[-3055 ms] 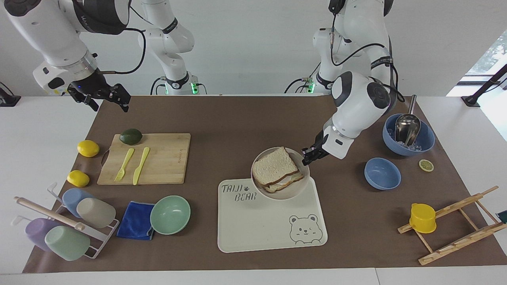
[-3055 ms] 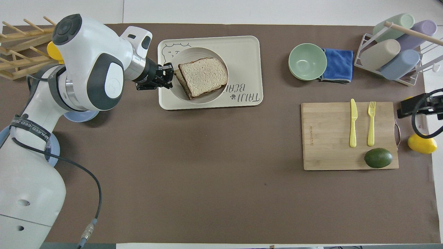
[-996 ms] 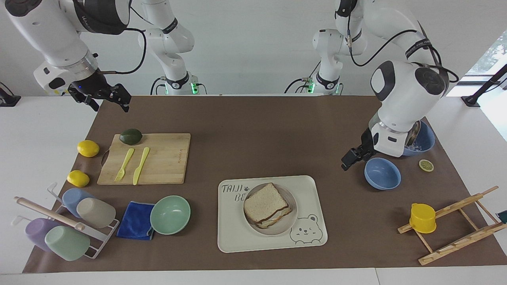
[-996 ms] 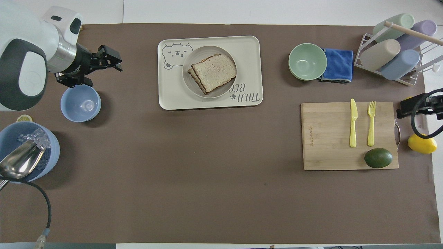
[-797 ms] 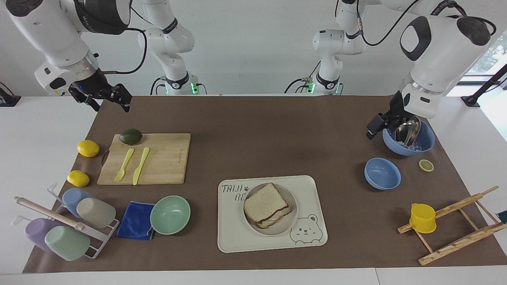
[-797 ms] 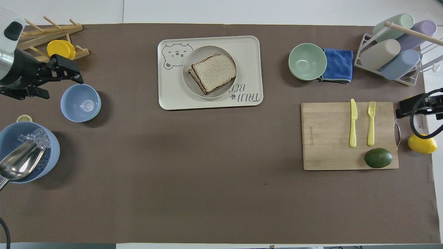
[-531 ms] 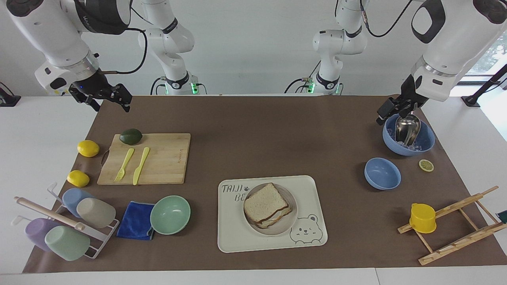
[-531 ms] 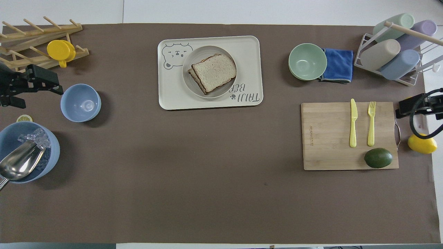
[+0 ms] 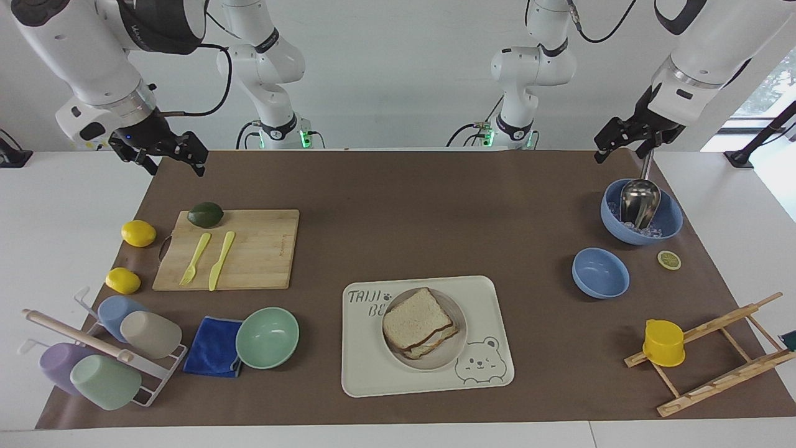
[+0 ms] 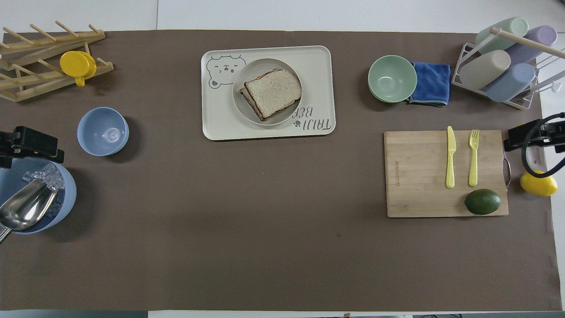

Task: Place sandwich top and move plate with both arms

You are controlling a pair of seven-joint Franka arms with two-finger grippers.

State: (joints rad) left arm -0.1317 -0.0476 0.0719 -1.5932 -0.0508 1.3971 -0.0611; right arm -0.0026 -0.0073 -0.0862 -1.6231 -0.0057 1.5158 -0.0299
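Reading "TAIJI BEAR", tray (image 9: 373, 373) under plate (image 9: 457, 348); sandwich top (image 9: 415, 319) aboard

Both arms hang raised at their own ends of the desk — left hand (image 9: 622, 144) and right hand (image 9: 166, 155) splayed, empty.

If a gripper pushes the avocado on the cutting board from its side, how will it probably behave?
The avocado is rounded and smooth, so it would probably roll or wobble away instead of sliding. It lies at the cutting board's edge nearest the robots, so a push that way may send it off onto the brown mat. Its skin looks glossy, possibly slippery.
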